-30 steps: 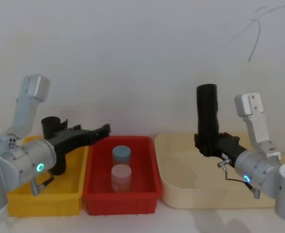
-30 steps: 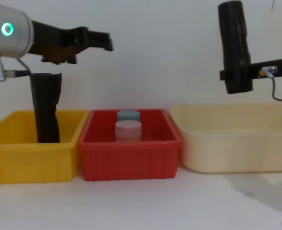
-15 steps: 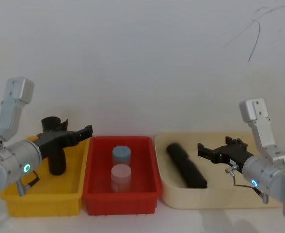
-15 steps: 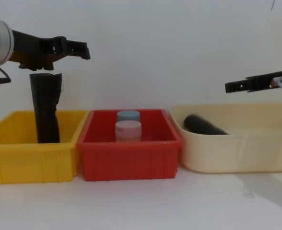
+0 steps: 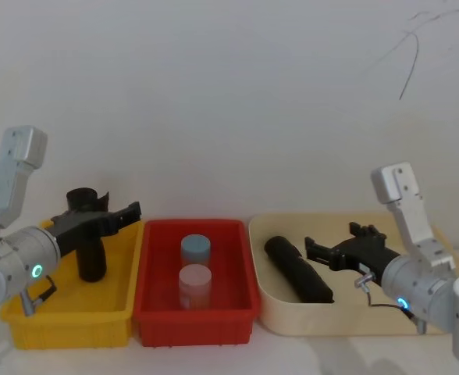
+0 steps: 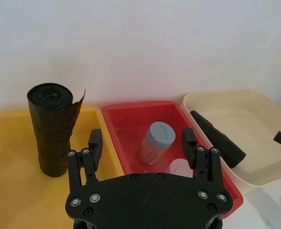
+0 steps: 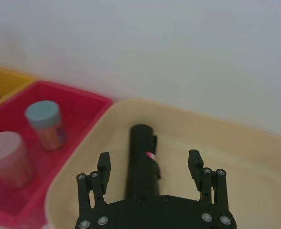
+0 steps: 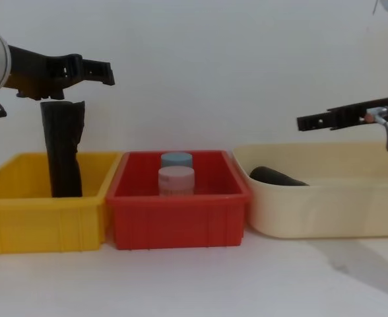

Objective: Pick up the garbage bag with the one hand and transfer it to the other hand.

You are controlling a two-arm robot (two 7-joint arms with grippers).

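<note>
Head view: the garbage bag (image 5: 298, 269) is seen loose in the cream tub (image 5: 331, 316), not picked up yet. Right gripper (image 7: 149, 159) over it, left gripper (image 6: 141, 136) far off, are spread wide.

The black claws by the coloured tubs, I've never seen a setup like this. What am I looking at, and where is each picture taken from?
This is a robot with two arms, each ending in a pincer. One picture comes from a camera on its head, one from its chest, and one from each wrist, looking out past that arm's own fingers. The left pincer hovers open by the yellow tub, where a black roll with a loose flap stands upright. The red tub holds a blue-lidded jar and a pink-lidded jar. The right pincer is open near the cream tray, where the garbage bag, a tight black roll, lies. Neither pincer holds anything.
</note>
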